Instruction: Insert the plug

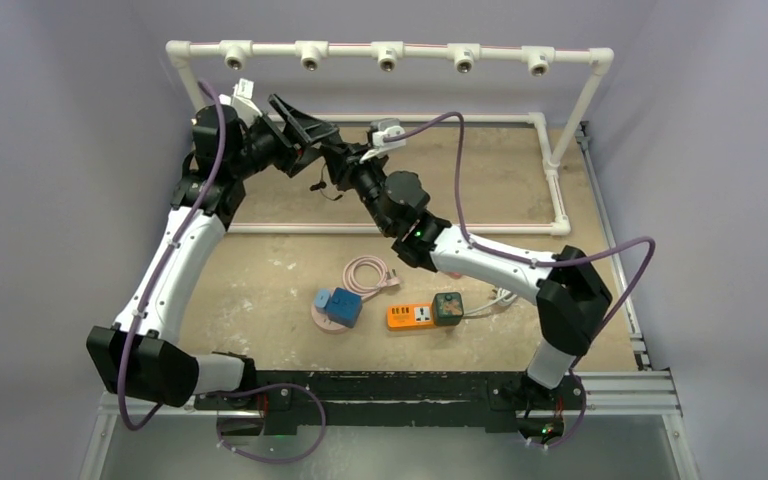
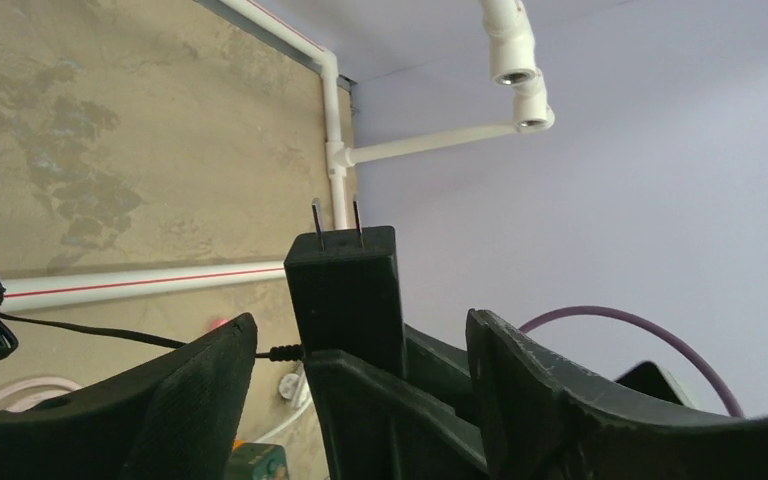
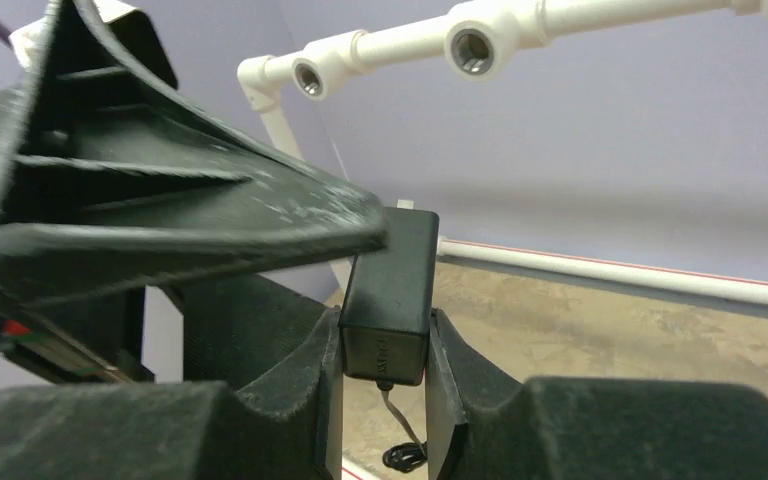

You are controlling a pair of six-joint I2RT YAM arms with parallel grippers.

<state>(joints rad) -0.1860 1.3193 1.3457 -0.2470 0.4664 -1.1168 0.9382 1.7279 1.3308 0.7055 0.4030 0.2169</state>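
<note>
Okay, plug [image 3: 390, 290] is mid-air, pinched by its body in your right jaws with the left jaws wide of it, so back left straight off and keep the prongs [image 2: 317, 218] pointing away from the orange strip [image 1: 412, 316] on the worktop [image 1: 260, 290].

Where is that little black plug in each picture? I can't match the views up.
Top external: the plug, upper centre-left, barely visible where left tool and right tool meet.
Left wrist: plug at centre, upright, two prongs up.
Right wrist: plug at centre, pinched by the right tool.
Shared landmark: white pipe frame, near the top in every view.
</note>
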